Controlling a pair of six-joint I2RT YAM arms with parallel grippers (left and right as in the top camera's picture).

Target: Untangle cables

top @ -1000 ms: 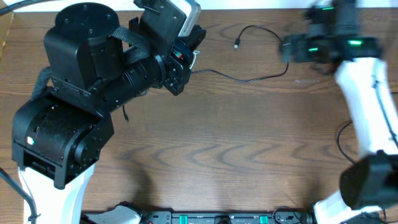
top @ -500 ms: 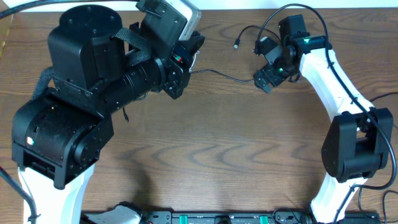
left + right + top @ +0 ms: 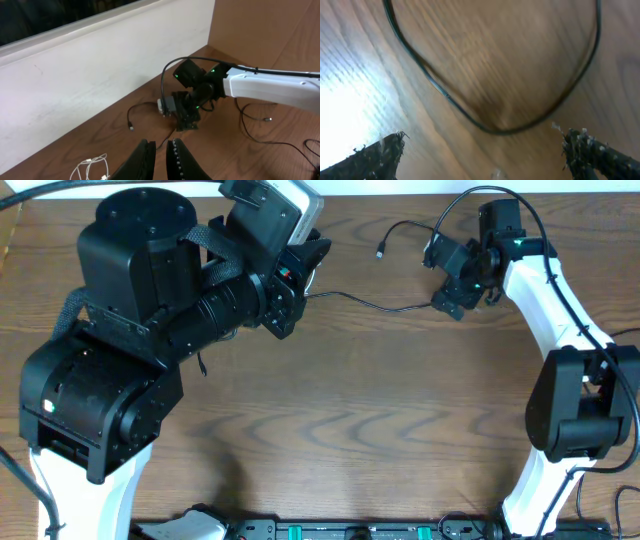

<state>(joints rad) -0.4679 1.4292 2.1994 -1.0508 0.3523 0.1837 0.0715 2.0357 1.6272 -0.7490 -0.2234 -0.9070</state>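
wooden table [image 3: 350, 430], looped black cable [image 3: 446, 96] — right gripper [image 3: 482, 142] spread above

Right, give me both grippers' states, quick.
Left gripper: almost closed, empty.
Right gripper: open, empty, above the black cable.

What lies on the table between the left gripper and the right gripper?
The overhead view shows a black cable running across the otherwise bare wooden table between the left gripper and the right gripper. Its plug lies free there too.
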